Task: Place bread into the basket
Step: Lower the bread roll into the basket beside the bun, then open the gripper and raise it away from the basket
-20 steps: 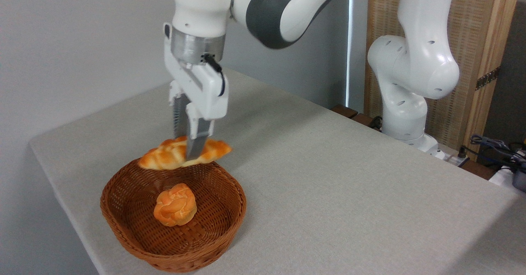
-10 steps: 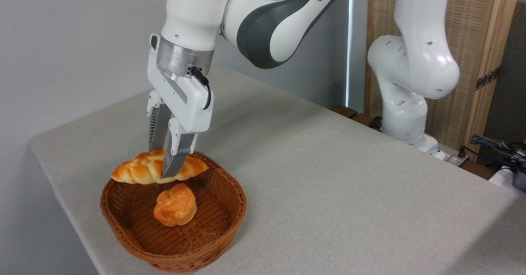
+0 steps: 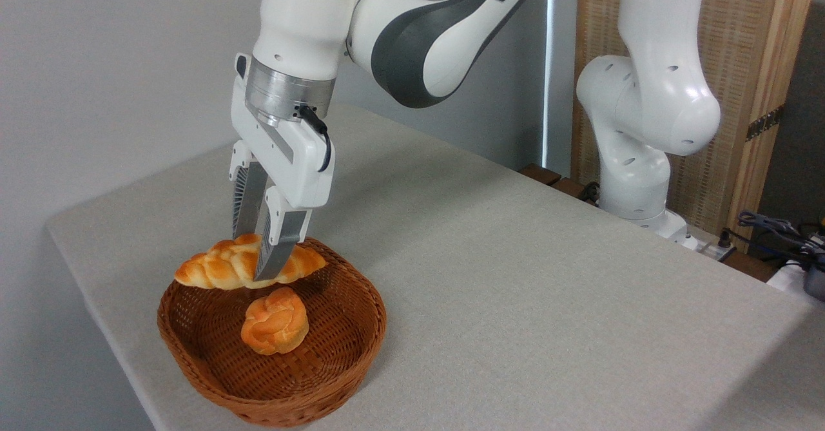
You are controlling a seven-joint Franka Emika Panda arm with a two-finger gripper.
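Camera view, as we log it: arm (image 3: pixel 412 25) bent over, gripper (image 3: pixel 258 260) pointing down, jaws clamped on the bread (image 3: pixel 248 267) above the basket's (image 3: pixel 361 302) far rim. Round bun (image 3: pixel 275 321) inside. Grey table (image 3: pixel 515 276); pale wall (image 3: pixel 97 64); slatted wooden panel (image 3: pixel 747 44) on the right.

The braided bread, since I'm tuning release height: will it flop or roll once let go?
The bread probably stays stiff: both ends jut level from the end effector. Its long ridged shape likely resists rolling inside the basket.
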